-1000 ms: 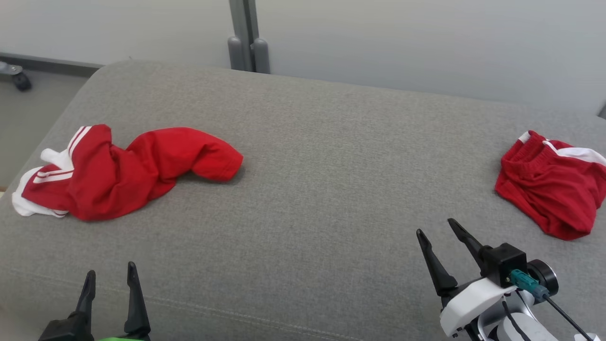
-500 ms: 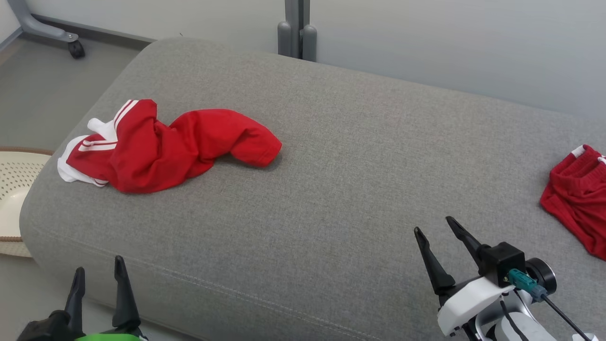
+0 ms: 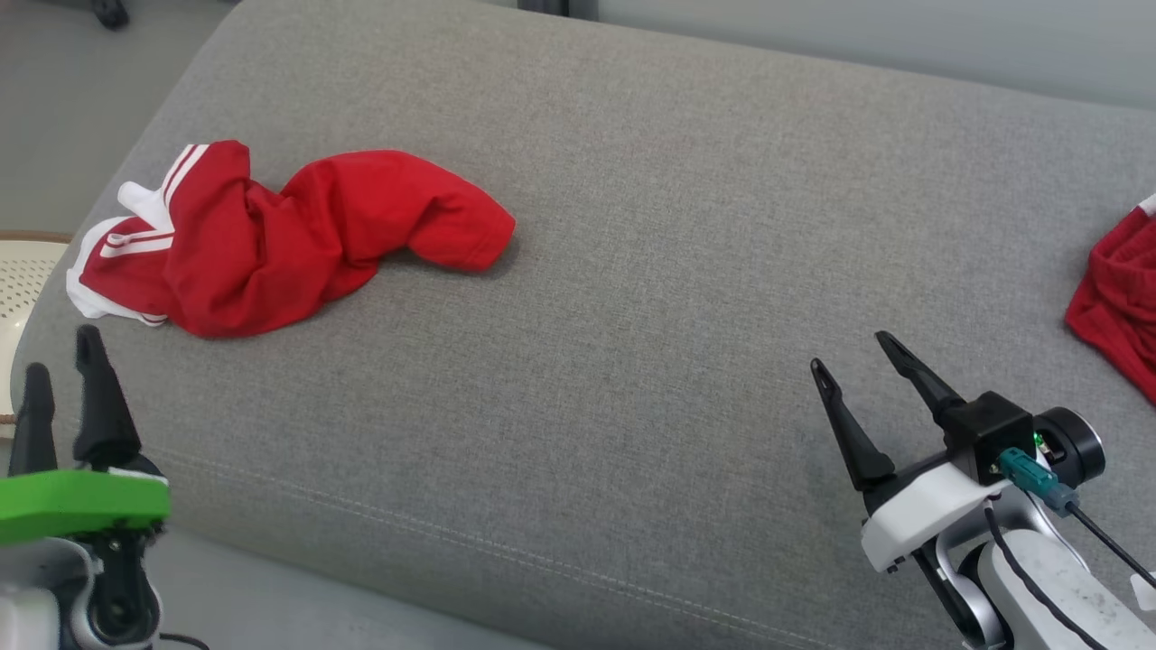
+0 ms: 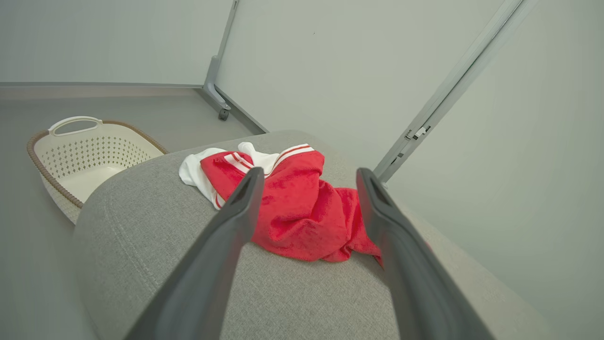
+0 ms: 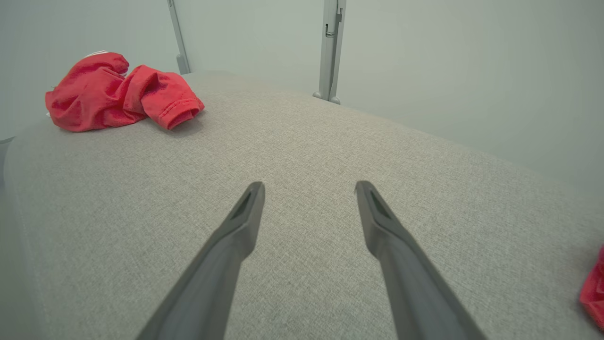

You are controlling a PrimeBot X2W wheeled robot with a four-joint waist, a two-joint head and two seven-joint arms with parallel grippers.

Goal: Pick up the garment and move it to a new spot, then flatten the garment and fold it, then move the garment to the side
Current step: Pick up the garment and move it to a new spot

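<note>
- The red shirt (image 3: 271,239) lies crumpled in a heap at the left end of the grey couch seat (image 3: 632,271); white cloth with red-and-white striped trim shows on the side nearest the couch's left edge; a hemmed red end points toward the middle of the seat.
- The left gripper (image 3: 60,352) hovers by the seat's left front corner, near the shirt but apart from it; its two dark fingers are spread with nothing between them; in the left wrist view they frame the shirt.
- The right gripper (image 3: 850,350) hangs over bare seat on the right, well apart from the shirt; its fingers are spread too and hold nothing.
- A second red piece of clothing (image 3: 1115,298) lies at the right edge of the head view.
- A cream perforated laundry basket (image 4: 89,156) stands on the floor just beside the couch's left end.
</note>
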